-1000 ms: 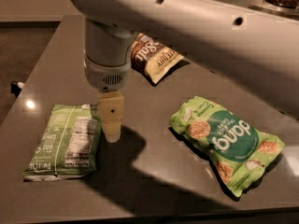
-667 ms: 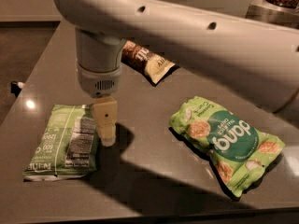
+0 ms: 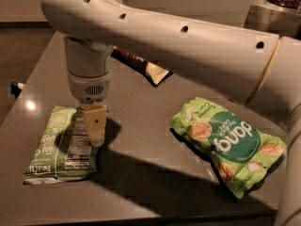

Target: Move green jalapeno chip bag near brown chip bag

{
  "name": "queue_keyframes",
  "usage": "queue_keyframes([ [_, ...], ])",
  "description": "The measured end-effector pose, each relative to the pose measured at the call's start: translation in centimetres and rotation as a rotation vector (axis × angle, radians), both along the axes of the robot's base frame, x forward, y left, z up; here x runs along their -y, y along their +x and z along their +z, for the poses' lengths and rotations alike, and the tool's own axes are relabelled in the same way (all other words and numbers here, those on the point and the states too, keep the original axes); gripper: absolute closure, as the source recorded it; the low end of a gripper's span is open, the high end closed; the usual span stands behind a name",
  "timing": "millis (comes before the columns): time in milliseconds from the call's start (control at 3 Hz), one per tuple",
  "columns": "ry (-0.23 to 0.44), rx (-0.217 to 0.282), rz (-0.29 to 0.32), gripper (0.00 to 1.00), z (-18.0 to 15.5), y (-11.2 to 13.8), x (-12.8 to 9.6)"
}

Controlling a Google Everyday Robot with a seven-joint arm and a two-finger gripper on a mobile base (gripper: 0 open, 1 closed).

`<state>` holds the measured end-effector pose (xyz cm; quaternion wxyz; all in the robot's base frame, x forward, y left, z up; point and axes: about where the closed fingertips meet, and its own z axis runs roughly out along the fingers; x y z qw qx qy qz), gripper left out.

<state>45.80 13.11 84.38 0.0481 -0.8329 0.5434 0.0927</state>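
The green jalapeno chip bag (image 3: 59, 145) lies flat on the dark table (image 3: 150, 187) at the front left, with its nutrition panel facing up. My gripper (image 3: 95, 126) hangs straight down from the white arm, and its tip is over the bag's right edge. The brown chip bag (image 3: 141, 65) lies further back near the middle. The arm hides most of it, so only a dark strip and one cream end show.
A larger bright-green "dang" bag (image 3: 228, 142) lies at the front right. A metal container (image 3: 275, 13) with dark contents stands at the back right. The table's left edge drops to a dark floor. My white arm (image 3: 188, 46) spans the scene.
The gripper has moved left, from beside the green jalapeno bag to over its right edge. The arm now covers more of the brown bag. None of the bags has moved.
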Motion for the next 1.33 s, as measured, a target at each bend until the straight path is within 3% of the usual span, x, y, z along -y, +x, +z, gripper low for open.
queue_keyframes([
  [333,0.011,-0.020,0.009,0.49,0.3,0.0,-0.7],
  [667,0.041,-0.015,-0.055,0.80,2.7,2.5,0.1],
  [1000,0.058,0.038,-0.125,1.00,5.3,5.6,1.5],
  [1333,0.039,0.116,-0.236,1.00,7.9,10.0,4.9],
])
